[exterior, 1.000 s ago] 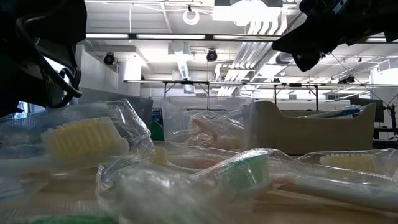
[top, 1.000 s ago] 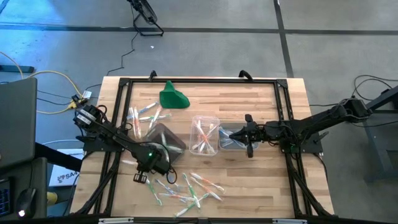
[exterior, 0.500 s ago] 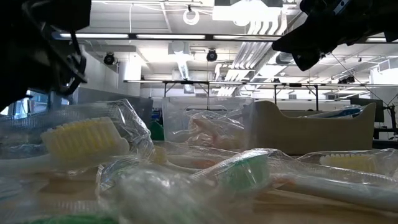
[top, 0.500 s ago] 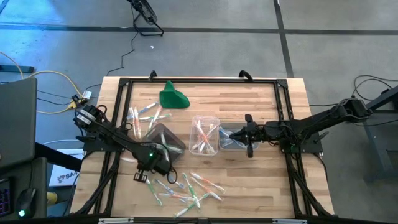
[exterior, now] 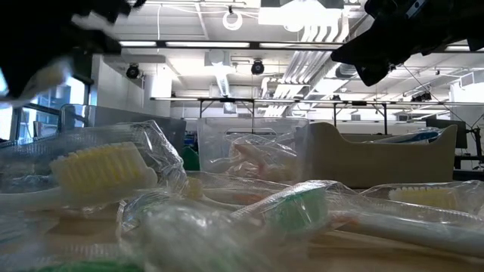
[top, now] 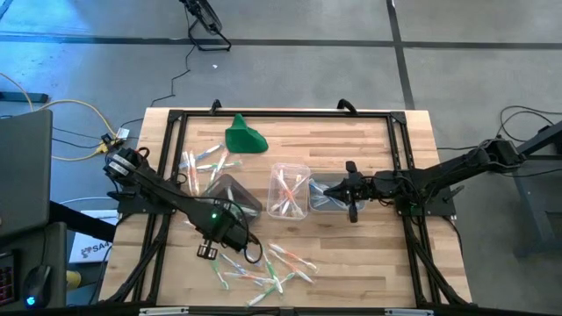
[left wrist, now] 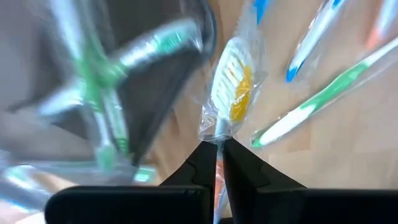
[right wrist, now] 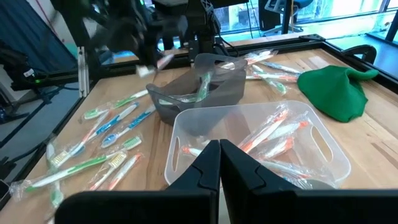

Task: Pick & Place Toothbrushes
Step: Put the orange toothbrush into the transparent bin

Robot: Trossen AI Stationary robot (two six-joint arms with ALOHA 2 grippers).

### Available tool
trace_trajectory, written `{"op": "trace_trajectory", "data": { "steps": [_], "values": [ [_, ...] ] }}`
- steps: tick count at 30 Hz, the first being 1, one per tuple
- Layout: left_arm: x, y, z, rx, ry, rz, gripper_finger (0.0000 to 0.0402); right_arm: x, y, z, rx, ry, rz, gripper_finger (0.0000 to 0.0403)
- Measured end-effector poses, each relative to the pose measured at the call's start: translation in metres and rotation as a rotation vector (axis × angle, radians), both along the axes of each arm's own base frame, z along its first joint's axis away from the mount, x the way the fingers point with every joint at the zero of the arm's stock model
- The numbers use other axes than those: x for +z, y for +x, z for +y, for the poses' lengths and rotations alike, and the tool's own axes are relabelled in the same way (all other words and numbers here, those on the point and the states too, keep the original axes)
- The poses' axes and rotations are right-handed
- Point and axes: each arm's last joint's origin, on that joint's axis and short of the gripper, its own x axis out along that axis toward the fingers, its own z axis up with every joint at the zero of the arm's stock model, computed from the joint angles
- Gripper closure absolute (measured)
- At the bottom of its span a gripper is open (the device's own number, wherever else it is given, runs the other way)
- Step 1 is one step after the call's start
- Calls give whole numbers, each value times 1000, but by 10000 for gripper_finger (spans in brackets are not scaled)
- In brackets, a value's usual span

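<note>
My left gripper points down over the near left of the table, shut on a wrapped toothbrush with a white and orange head. Loose toothbrushes lie on the wood beside it, and more lie at the far left. A dark tub holds green ones. The clear tub next to it holds orange ones. My right gripper hangs shut above a third tub, touching nothing. My left gripper pinches the wrapped toothbrush between its two fingers at the neck, just below the head. The fingers come from above, pointing down. The head sticks out past the fingertips and the orange handle runs back between them. The toothbrush is lifted clear of the table.
A green cloth lump lies at the far left of the table. A black frame runs around the table's edges. Bare wood lies at the near right. In the right wrist view, loose toothbrushes lie beside the grey tub.
My left gripper has risen from the pile of loose toothbrushes, staying shut, and has drifted a little toward the table's right edge. The wrapped toothbrush has come up with it, clear of the table.
</note>
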Motion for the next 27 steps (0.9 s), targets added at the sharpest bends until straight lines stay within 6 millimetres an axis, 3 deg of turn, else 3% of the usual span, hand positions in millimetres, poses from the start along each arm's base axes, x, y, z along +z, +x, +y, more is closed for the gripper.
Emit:
{"op": "trace_trajectory", "data": {
  "steps": [18, 27],
  "values": [
    [138, 22, 2, 90, 185, -566, 387, -2, 0, 0, 1, -4, 20, 401],
    [160, 12, 13, 194, 331, -693, 387, -2, 0, 0, 6, 4, 20, 401]
  ]
}}
